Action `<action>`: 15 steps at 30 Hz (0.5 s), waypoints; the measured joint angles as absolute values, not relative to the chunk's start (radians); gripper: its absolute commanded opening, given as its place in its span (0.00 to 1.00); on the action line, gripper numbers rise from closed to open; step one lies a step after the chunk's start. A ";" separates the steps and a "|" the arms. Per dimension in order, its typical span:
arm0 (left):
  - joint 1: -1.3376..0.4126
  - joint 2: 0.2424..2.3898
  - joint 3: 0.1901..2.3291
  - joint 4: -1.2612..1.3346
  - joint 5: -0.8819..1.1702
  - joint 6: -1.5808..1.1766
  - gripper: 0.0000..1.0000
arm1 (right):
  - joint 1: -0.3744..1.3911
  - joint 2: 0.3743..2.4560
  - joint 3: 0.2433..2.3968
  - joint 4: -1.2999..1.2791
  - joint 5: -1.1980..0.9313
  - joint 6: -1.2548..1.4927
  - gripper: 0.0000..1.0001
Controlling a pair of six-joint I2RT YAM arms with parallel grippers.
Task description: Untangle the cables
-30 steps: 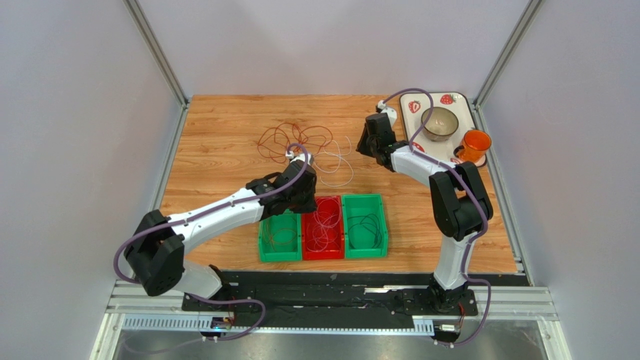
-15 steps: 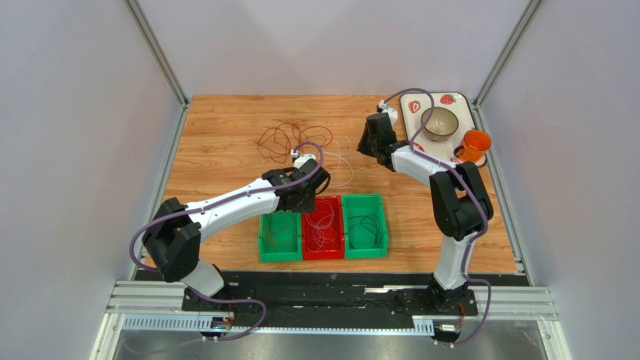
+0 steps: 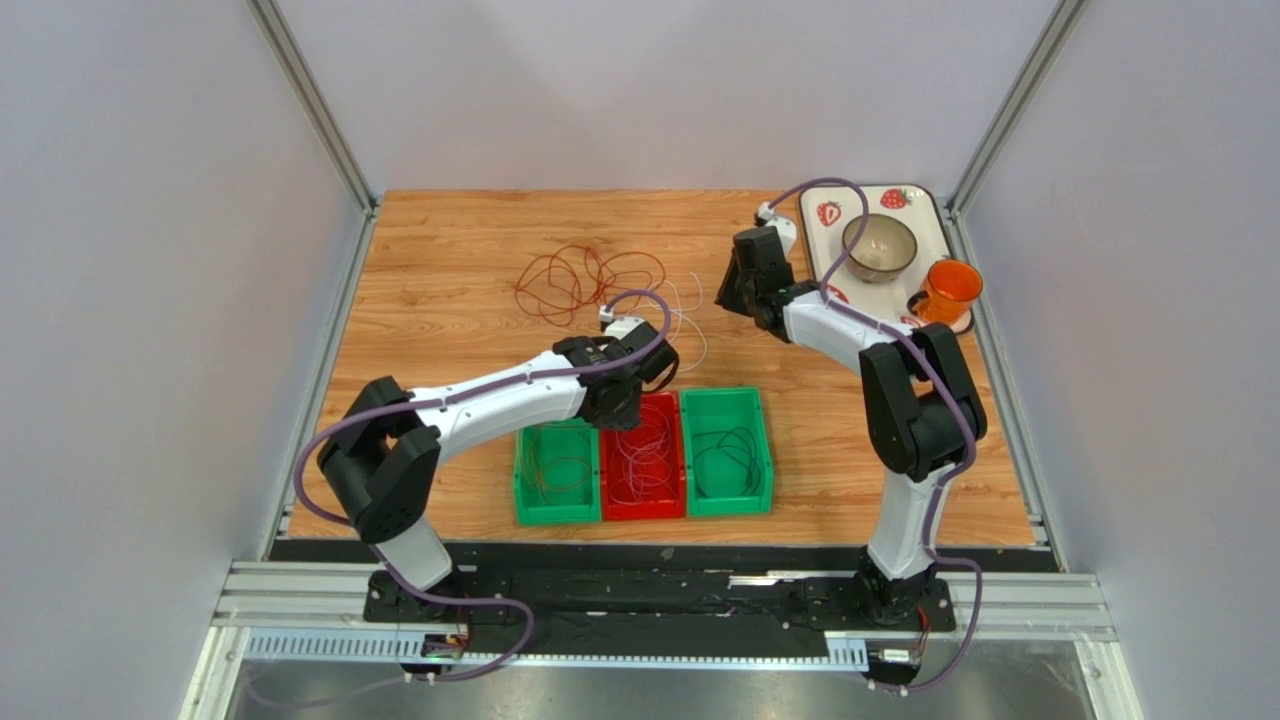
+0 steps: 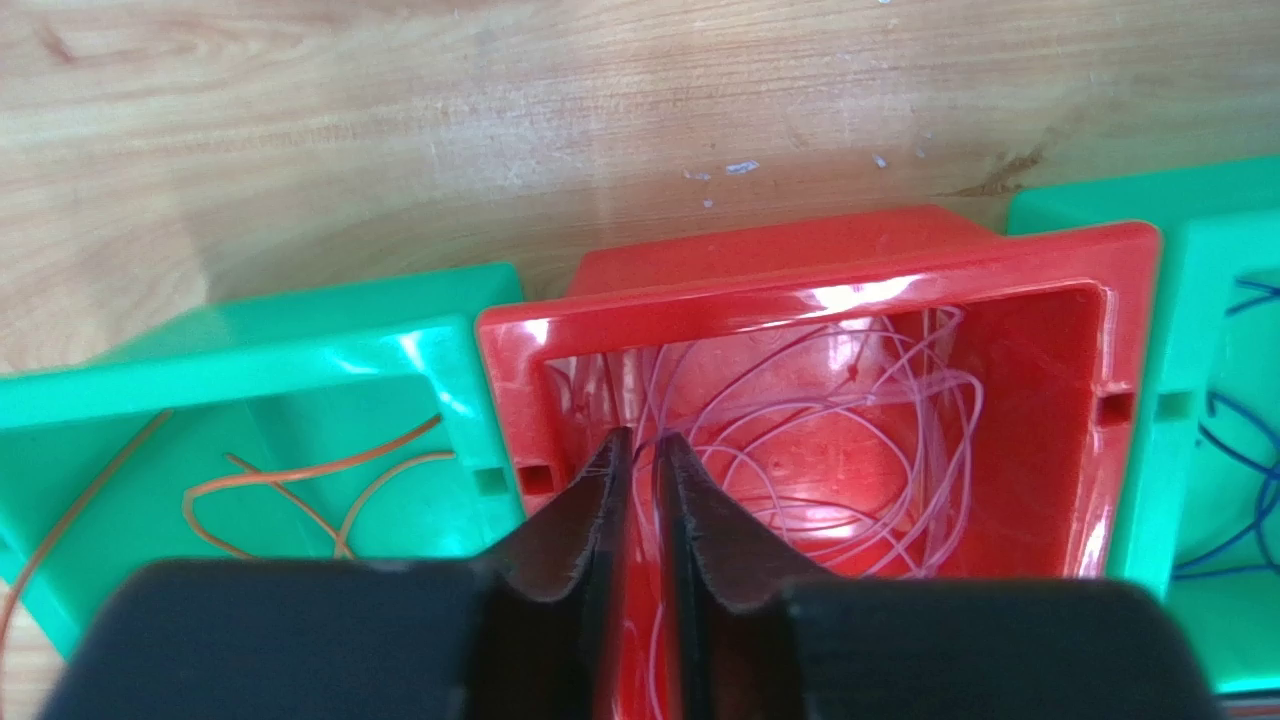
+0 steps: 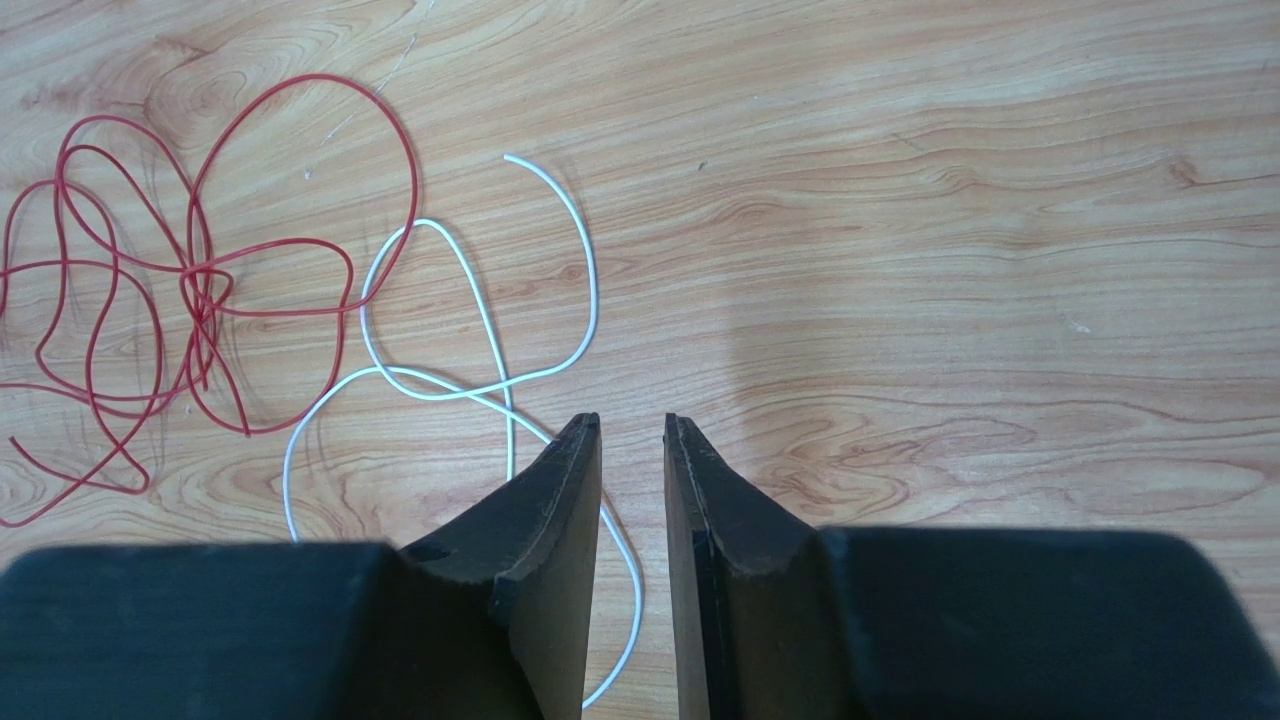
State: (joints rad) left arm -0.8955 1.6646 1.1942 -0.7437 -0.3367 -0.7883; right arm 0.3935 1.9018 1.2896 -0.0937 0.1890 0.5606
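cables: pink coil [image 4: 842, 435] in red bin [image 4: 812, 293] just below left claw [image 4: 639, 458], tips slightly apart | step: seemingly releasing a sorted pink strand | loose white cable [image 5: 594, 293] just left of right claw [image 5: 631, 428], tips apart, empty | next: probably pinch it clear of red tangle [image 5: 196, 285]

Overhead camera and close, downward wrist views share the cables [image 5: 199, 282]

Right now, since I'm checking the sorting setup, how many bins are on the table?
3, side by side in a row: left green bin, red bin in the middle, right green bin. None looks hidden.
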 measured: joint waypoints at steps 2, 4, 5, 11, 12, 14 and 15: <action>-0.897 1.662 1.195 -0.739 -0.332 -0.786 0.49 | 0.393 1.902 1.290 -0.095 0.189 0.561 0.25; -0.897 1.651 1.193 -0.741 -0.332 -0.783 0.49 | 0.392 1.902 1.290 -0.095 0.189 0.561 0.25; -0.897 1.641 1.193 -0.740 -0.333 -0.783 0.49 | 0.391 1.902 1.290 -0.095 0.189 0.561 0.25; -0.897 1.576 1.201 -0.742 -0.331 -0.776 0.21 | 0.389 1.902 1.290 -0.099 0.189 0.564 0.25; -0.897 1.574 1.206 -0.742 -0.329 -0.775 0.13 | 0.389 1.902 1.290 -0.099 0.189 0.564 0.25; -0.899 1.573 1.216 -0.742 -0.323 -0.772 0.02 | 0.389 1.902 1.290 -0.101 0.189 0.565 0.25; -0.900 1.573 1.218 -0.743 -0.320 -0.772 0.00 | 0.389 1.902 1.290 -0.101 0.188 0.565 0.25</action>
